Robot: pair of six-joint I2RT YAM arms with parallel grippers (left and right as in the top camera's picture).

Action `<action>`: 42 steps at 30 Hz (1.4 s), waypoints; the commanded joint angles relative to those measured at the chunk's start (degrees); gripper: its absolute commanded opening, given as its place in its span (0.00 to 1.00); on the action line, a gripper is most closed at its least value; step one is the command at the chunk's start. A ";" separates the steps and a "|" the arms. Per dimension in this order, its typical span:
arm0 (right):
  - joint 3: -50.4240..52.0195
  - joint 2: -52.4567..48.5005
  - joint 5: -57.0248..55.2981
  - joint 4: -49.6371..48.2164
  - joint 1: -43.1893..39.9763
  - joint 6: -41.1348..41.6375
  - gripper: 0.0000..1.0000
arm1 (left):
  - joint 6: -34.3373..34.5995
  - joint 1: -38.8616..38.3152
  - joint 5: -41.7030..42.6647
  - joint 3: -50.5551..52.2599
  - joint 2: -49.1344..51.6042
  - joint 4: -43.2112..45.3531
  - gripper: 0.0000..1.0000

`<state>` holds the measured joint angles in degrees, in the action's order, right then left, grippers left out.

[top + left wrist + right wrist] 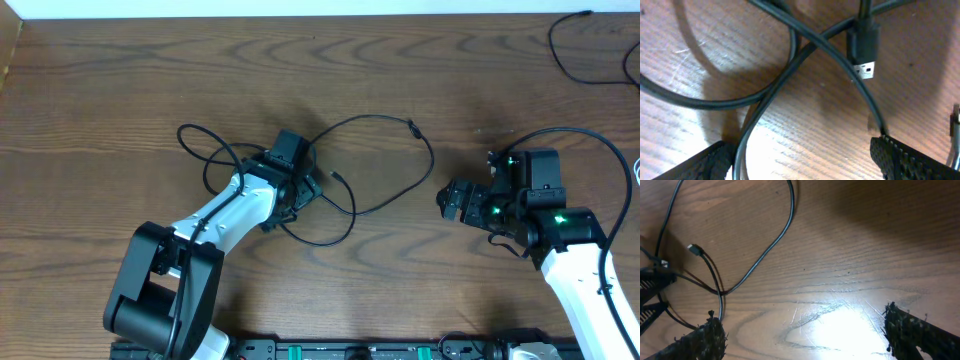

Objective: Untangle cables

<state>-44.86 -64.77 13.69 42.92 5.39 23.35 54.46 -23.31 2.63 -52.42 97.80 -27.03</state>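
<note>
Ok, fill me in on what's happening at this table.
Two robot arms are untangling thin black cables on a wooden table. The left claw sits open over crossed strands beside a USB plug, gripping nothing yet. The right claw is also open and empty, over bare wood to the right of the tangle.

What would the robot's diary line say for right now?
left fingers: open, low over crossed black cables | right fingers: open, empty, above table | status: tangled, none held

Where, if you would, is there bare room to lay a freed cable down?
The table is bare along the far edge beyond the cables, and left of them. Crowded: around the left gripper among the loops, and beside the right gripper.
</note>
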 commanded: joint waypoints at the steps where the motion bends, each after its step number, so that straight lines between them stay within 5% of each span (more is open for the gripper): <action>1: 0.55 -0.13 -0.07 -0.22 -0.09 -1.16 0.99 | 0.96 0.15 -0.44 0.59 0.66 0.61 0.93; 9: 1.53 -0.13 -0.07 -2.05 -0.09 -1.14 0.99 | 0.74 0.15 8.41 0.59 0.66 1.20 0.93; 32: 3.52 -1.90 -0.04 -6.12 -0.09 -1.14 0.99 | 2.23 0.20 -6.78 1.20 0.70 4.70 0.93; 36: 3.52 -1.90 -0.04 -6.12 -0.09 -1.14 0.99 | 3.32 0.11 -6.78 1.46 0.70 4.90 0.78; 42: 3.52 -1.90 -0.02 -6.08 -0.09 -1.14 0.99 | 3.28 0.09 -6.75 1.64 2.12 5.07 0.77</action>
<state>-41.82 -66.54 13.69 36.97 5.39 22.98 57.19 -23.24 -2.85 -51.64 97.89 -22.00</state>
